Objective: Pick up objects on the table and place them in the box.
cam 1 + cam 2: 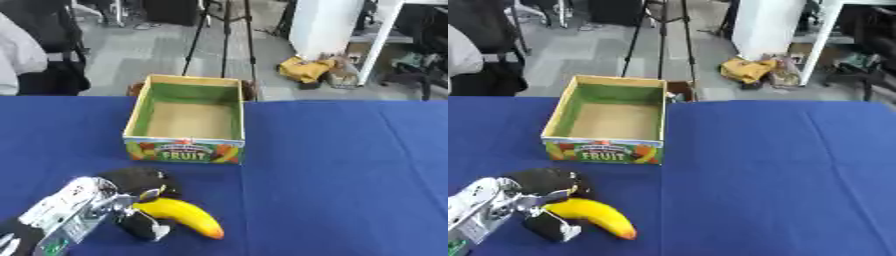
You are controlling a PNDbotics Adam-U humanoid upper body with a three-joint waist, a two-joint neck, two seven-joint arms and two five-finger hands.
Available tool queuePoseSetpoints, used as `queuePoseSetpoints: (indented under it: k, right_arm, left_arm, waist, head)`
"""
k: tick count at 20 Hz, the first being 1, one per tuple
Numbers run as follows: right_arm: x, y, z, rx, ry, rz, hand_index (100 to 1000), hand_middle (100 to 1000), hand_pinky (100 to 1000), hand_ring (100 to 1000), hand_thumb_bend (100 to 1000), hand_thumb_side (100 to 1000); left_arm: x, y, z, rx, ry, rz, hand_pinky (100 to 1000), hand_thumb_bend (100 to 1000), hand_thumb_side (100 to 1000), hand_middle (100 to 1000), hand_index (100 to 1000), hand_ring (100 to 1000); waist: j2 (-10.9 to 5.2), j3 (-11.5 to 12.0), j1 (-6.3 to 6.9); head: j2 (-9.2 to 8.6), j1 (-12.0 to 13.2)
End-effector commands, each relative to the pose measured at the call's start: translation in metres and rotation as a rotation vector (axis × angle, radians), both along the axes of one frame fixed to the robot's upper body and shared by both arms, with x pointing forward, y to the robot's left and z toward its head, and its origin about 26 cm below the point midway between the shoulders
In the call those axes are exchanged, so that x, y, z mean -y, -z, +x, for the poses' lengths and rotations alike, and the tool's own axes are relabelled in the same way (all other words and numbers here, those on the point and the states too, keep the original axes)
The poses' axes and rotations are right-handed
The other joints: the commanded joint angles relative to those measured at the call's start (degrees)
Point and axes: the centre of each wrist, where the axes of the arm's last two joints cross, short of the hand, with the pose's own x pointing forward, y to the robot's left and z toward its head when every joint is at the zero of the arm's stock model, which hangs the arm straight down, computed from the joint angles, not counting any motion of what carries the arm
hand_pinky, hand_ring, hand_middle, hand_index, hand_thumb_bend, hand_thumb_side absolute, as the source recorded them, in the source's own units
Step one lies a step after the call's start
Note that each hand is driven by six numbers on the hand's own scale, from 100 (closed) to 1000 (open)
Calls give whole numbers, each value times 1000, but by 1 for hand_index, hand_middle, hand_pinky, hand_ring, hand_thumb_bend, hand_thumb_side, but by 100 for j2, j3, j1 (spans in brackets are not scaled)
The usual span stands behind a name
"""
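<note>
A yellow banana [186,216] with an orange tip lies on the blue table [350,175] at the lower left. My left hand [140,192] comes in from the lower-left corner, its black fingers [549,181] curled over the banana's stem end and the thumb [142,226] below it, still open round the fruit. An open cardboard box [188,120] printed FRUIT stands behind the banana with nothing showing inside it. No right hand appears in either view.
The blue cloth stretches wide to the right of the box. Beyond the table's far edge stand a tripod [223,35], a white cabinet [328,25] and a person's sleeve [17,55] at the far left.
</note>
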Motion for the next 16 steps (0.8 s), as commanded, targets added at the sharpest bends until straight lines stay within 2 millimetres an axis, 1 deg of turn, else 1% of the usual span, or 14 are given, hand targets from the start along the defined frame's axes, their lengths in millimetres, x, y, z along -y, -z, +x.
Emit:
queuePoseSetpoints:
  k: [1,2,9,13,16]
  right_arm:
    - [0,-7,-1,121,-55,10,818,611,748,852,100,958]
    - [0,-7,-1,122,-55,10,818,611,748,852,100,958]
    - [0,-7,-1,122,-55,12,819,610,748,851,100,959]
    - [0,-7,-1,123,-55,13,819,611,748,851,100,959]
    - [0,-7,-2,124,-54,15,819,611,748,851,100,960]
  left_arm:
    - [-5,3,4,2,-16,18,540,263,435,790,876,763]
    - [-5,5,5,-3,-15,24,548,293,425,797,883,764]
    - [-5,12,7,6,-4,46,514,308,378,787,863,743]
    - [-6,15,9,22,-8,45,458,279,361,747,824,701]
    - [-7,18,10,34,-11,36,425,248,367,721,802,670]
  waist:
    - [-60,-13,-6]
    - [-58,-16,-5]
    - [-47,-23,0]
    - [-49,-26,-4]
    - [-49,-29,-8]
  head:
    - [-68,14]
    - [-65,12]
    - [-55,14]
    - [-54,17]
    - [-43,23]
